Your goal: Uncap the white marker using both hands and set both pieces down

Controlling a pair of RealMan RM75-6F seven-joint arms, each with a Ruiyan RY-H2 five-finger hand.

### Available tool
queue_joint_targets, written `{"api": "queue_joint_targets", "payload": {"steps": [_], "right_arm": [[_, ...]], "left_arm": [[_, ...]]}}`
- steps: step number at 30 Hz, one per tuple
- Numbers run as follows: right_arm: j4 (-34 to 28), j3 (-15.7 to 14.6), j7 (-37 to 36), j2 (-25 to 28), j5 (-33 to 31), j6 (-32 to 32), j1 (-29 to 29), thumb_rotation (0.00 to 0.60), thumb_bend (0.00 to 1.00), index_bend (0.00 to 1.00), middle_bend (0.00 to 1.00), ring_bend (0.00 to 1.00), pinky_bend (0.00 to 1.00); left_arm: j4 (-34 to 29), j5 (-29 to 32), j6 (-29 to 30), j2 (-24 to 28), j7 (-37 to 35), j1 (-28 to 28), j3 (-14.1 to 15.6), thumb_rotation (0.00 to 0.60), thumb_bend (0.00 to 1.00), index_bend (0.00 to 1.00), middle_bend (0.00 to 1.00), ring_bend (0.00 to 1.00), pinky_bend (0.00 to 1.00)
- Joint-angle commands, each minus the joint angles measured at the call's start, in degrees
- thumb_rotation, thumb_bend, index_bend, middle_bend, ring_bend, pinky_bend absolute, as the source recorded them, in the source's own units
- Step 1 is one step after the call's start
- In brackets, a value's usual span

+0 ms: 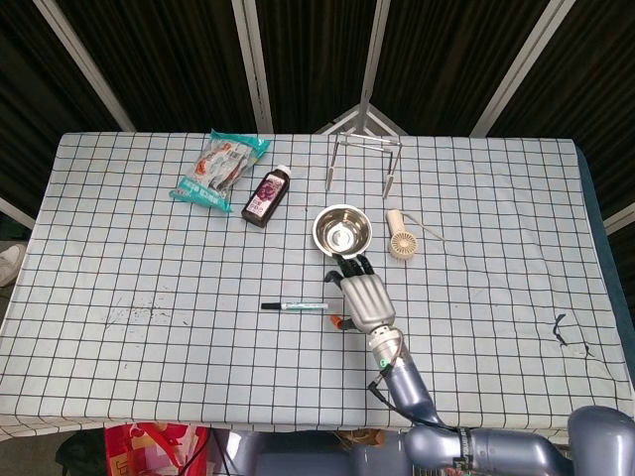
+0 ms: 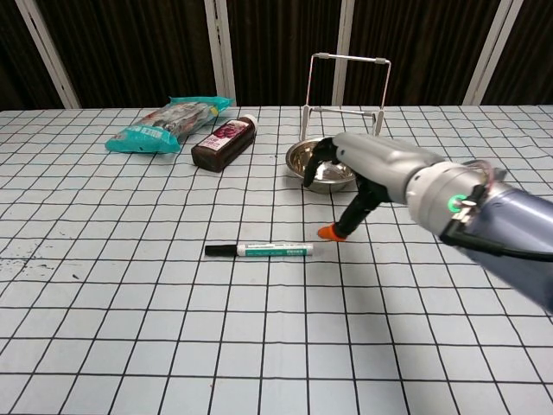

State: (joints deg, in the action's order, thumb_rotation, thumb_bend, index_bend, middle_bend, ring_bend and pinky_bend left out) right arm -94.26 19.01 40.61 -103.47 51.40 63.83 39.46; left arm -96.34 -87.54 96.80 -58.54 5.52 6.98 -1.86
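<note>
One hand, the right hand [image 1: 363, 295], hovers empty with fingers spread just right of the white marker [image 1: 295, 306], lying crosswise, black cap [image 2: 220, 250] pointing leftward.

The table [image 1: 119, 248] had a white black-grid cloth on it. Sitting on it: white marker [image 1: 295, 306] near the middle, steel bowl [image 1: 341, 230], little handheld fan [image 1: 401, 241], wire rack [image 1: 363, 159], dark bottle [image 1: 267, 195] lying down, and a snack bag [image 1: 218, 168].
</note>
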Motion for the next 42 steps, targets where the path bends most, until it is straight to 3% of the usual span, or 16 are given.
{"api": "queue_joint_targets", "payload": {"steps": [1, 16, 27, 42], "right_arm": [[4.15, 0.65, 0.16, -3.88, -1.68, -1.28, 2.52, 0.600, 0.23, 0.37, 0.10, 0.15, 0.07], [15.82, 0.39, -1.73, -13.24, -3.27, -1.08, 6.73, 0.600, 0.24, 0.48, 0.10, 0.15, 0.07], [18.36, 0.28, -2.30, -13.49, -3.82, -0.88, 6.88, 0.600, 0.34, 0.51, 0.10, 0.15, 0.07], [20.48, 0.01, -2.91, -13.63, -5.04, -2.62, 7.45, 0.600, 0.35, 0.53, 0.10, 0.15, 0.07]], "left_arm": [[0.46, 0.86, -0.56, -0.24, -0.37, -0.23, -0.31, 0.600, 0.41, 0.00, 0.00, 0.00, 0.09], [3.91, 3.57, -1.54, -0.61, -3.91, -0.27, -1.11, 0.600, 0.41, 0.00, 0.00, 0.00, 0.09], [4.92, 4.73, -2.29, -1.01, -4.21, -0.39, -1.30, 0.600, 0.41, 0.00, 0.00, 0.00, 0.09], [3.60, 4.78, -3.11, -1.42, -1.13, -1.05, -1.18, 0.600, 0.41, 0.00, 0.00, 0.00, 0.09]]}}
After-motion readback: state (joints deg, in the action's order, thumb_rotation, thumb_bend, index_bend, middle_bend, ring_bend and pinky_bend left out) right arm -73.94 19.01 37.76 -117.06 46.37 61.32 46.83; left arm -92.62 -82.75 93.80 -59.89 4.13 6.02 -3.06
